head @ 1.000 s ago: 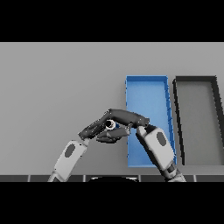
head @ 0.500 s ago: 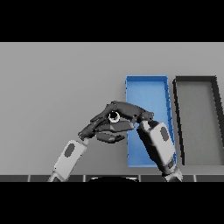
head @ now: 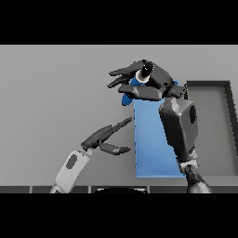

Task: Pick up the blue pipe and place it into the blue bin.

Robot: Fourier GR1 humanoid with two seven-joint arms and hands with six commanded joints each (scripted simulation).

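Hidden parts: most of the blue pipe (head: 128,96) is covered by the right robot hand (head: 148,82); only a blue end at the lower left and a pale round end near the top of the hand can be seen.
Blue pipe: it is held up off the surface (head: 56,93), at the far left corner of the blue bin (head: 153,148).
Right robot hand: its fingers are curled round the blue pipe and grip it.
Blue bin: its far end is hidden behind the right robot hand, and much of its right side is covered by the right forearm (head: 179,125).
Left robot hand: (head: 104,139) it is seen low down, just left of the blue bin, with fingers straight and nothing held. One fingertip reaches close to the bin's left edge; whether it touches cannot be told.
Dark bin: (head: 211,125) it is set just to the right of the blue bin, and its left side is partly covered by the right forearm.
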